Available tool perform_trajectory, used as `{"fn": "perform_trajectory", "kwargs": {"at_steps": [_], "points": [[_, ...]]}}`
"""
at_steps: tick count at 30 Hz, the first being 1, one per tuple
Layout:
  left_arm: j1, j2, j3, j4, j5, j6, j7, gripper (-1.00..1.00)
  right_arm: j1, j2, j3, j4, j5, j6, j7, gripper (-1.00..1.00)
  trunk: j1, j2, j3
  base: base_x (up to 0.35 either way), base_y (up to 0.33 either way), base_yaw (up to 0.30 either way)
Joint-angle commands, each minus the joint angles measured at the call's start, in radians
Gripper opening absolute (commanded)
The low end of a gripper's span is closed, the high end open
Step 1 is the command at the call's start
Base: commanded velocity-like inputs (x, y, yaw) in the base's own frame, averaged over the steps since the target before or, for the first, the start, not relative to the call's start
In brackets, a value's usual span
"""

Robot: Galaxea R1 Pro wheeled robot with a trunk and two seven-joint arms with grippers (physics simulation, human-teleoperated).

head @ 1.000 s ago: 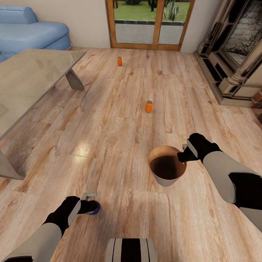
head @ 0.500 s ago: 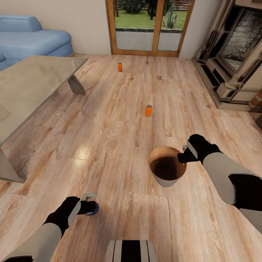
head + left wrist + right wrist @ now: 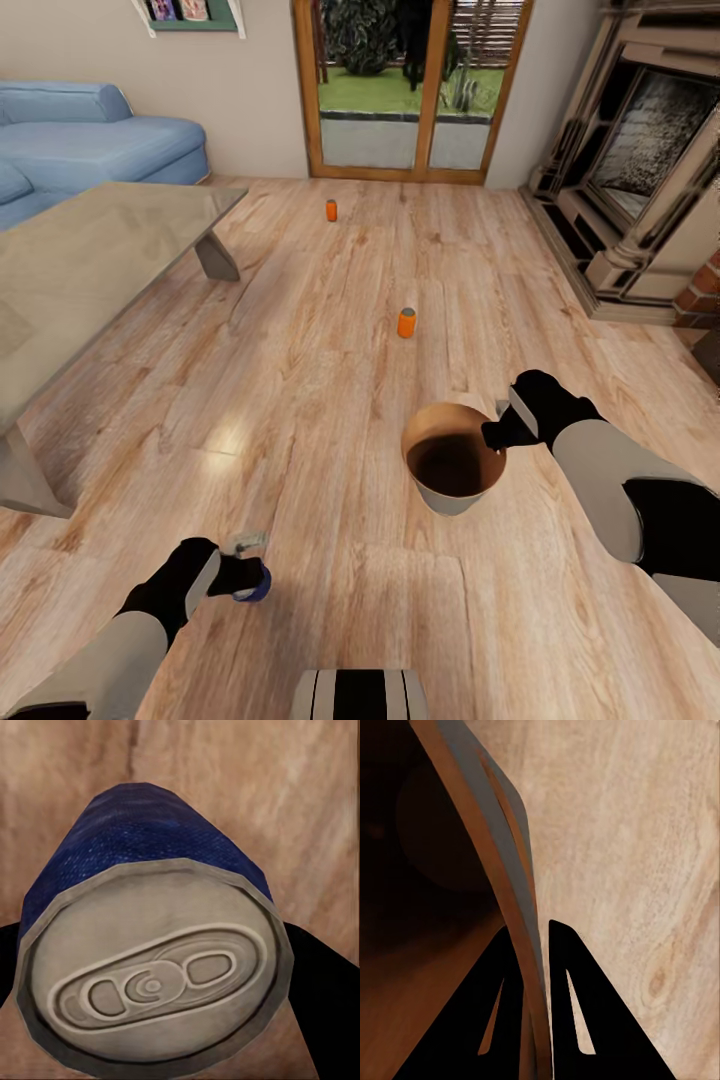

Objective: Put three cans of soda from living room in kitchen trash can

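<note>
Soda cans: the blue can sat pinched in the left gripper; the right gripper clamped the bin's rim (two orange cans awaited). Next, probably drop blue in.

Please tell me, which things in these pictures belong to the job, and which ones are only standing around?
Belong to the job:
- blue can, held in the left gripper
- bin, its rim pinched by the right gripper
- near orange can on the floor
- far orange can on the floor

Only standing around:
- sofa
- coffee table
- fireplace
- glass doors
</note>
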Motion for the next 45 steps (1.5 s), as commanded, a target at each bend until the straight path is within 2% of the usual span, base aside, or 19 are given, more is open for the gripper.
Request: {"fn": "perform_trajectory", "kwargs": {"at_steps": [1, 3, 5, 9, 13, 17, 20, 22, 23, 24, 25, 27, 29, 32, 33, 36, 37, 43, 45], "points": [[-0.004, 0.002, -0.001, -0.005, 0.002, 0.034, -0.012, -1.00, 0.000, 0.001, -0.003, 0.000, -0.008, 0.000, 0.004, -1.00, 0.000, 0.000, 0.004, 0.000, 0.000, 0.000], [-0.012, 0.008, -0.001, -0.014, 0.003, 0.065, -0.048, -1.00, 0.001, 0.001, -0.004, 0.001, -0.008, 0.000, 0.007, -1.00, -0.001, 0.001, 0.012, 0.000, 0.000, 0.000], [-0.031, 0.032, -0.002, -0.019, -0.002, 0.085, -0.109, -1.00, 0.002, 0.002, -0.004, 0.001, -0.008, 0.000, 0.012, -1.00, -0.002, 0.001, 0.019, 0.000, 0.000, 0.000], [-0.114, 0.070, -0.003, -0.024, -0.003, 0.174, -0.166, -1.00, 0.003, 0.002, -0.002, 0.008, -0.007, 0.000, 0.018, -1.00, -0.004, 0.002, 0.035, 0.000, 0.000, 0.000], [-0.254, 0.122, -0.004, -0.024, -0.005, 0.274, -0.180, -1.00, 0.002, 0.002, 0.010, 0.011, -0.004, 0.000, 0.034, -1.00, -0.006, 0.003, 0.050, 0.000, 0.000, 0.000], [-0.364, 0.138, -0.028, -0.024, -0.005, 0.345, -0.184, -1.00, 0.002, 0.001, 0.056, 0.011, -0.003, 0.000, 0.102, -1.00, -0.008, 0.004, 0.066, 0.000, 0.000, 0.000], [-0.420, 0.142, -0.087, -0.017, -0.006, 0.345, -0.235, -1.00, 0.002, -0.004, 0.136, 0.010, -0.002, 0.000, 0.215, -1.00, -0.016, 0.018, 0.076, 0.000, 0.000, 0.000], [-0.457, 0.155, -0.148, -0.012, -0.006, 0.345, -0.325, -1.00, 0.002, -0.009, 0.219, 0.009, -0.001, 0.000, 0.315, -1.00, -0.023, 0.032, 0.082, 0.000, 0.000, 0.000], [-0.464, 0.158, -0.170, -0.011, -0.006, 0.345, -0.350, -1.00, 0.002, -0.009, 0.236, 0.009, 0.000, 0.000, 0.338, -1.00, -0.027, 0.039, 0.085, 0.000, 0.000, 0.000], [-0.475, 0.162, -0.225, -0.008, -0.006, 0.345, -0.401, -1.00, 0.001, -0.011, 0.263, 0.008, 0.001, 0.000, 0.374, -1.00, -0.031, 0.046, 0.089, 0.000, 0.000, 0.000], [-0.497, 0.166, -0.308, 0.007, -0.007, 0.345, -0.480, -1.00, 0.001, -0.012, 0.285, 0.007, 0.003, 0.000, 0.407, -1.00, -0.035, 0.053, 0.092, 0.000, 0.000, 0.000], [-0.517, 0.168, -0.351, 0.022, -0.007, 0.345, -0.537, -1.00, 0.001, -0.011, 0.293, 0.006, 0.003, 0.000, 0.420, -1.00, -0.043, 0.067, 0.098, 0.000, 0.000, 0.000], [-0.557, 0.173, -0.402, 0.046, -0.009, 0.345, -0.657, -1.00, 0.000, -0.007, 0.303, 0.005, 0.004, 0.000, 0.433, -1.00, -0.050, 0.081, 0.104, 0.000, 0.000, 0.000], [-0.594, 0.186, -0.441, 0.052, -0.009, 0.345, -0.766, -1.00, 0.000, -0.003, 0.309, 0.006, 0.004, 0.000, 0.438, -1.00, -0.062, 0.102, 0.114, 0.000, 0.000, 0.000], [-0.615, 0.193, -0.501, 0.052, -0.010, 0.345, -0.850, -1.00, 0.001, 0.000, 0.313, 0.007, 0.004, 0.000, 0.436, -1.00, -0.066, 0.109, 0.117, 0.000, 0.000, 0.000], [-0.639, 0.199, -0.578, 0.048, -0.008, 0.345, -0.956, -1.00, 0.001, 0.007, 0.316, 0.009, 0.003, 0.000, 0.434, -1.00, -0.077, 0.130, 0.126, 0.000, 0.000, 0.000], [-0.664, 0.202, -0.608, 0.045, -0.007, 0.345, -1.021, -1.00, 0.001, 0.017, 0.317, 0.010, 0.003, 0.000, 0.433, -1.00, -0.081, 0.137, 0.129, 0.000, 0.000, 0.000], [-0.741, 0.204, -0.655, -0.002, -0.033, 0.345, -1.220, -1.00, 0.002, 0.051, 0.322, 0.046, 0.003, 0.000, 0.429, -1.00, -0.104, 0.179, 0.148, 0.000, 0.000, 0.000], [-0.747, 0.204, -0.693, -0.042, -0.036, 0.345, -1.276, -1.00, 0.002, 0.063, 0.322, 0.054, 0.004, 0.000, 0.429, -1.00, -0.112, 0.193, 0.154, 0.000, 0.000, 0.000]]}}
